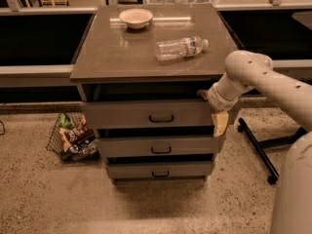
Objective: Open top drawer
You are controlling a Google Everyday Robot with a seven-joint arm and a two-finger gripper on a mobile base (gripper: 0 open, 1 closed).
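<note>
The top drawer (126,115) is the widest grey-brown front, with a small black bar handle (161,118) at its centre. It stands a little forward of the cabinet top (117,57), with a dark gap above it. My gripper (214,108) is at the drawer's right end, just under the top's right front corner, well right of the handle. My white arm reaches in from the right. The middle drawer (131,147) and bottom drawer (131,171) sit below, narrower and shallower.
A clear plastic bottle (180,48) lies on its side on the cabinet top, and a pale bowl (136,17) stands near the back. A wire basket of packets (73,136) sits on the floor at the left. A black chair base (258,150) stands at the right.
</note>
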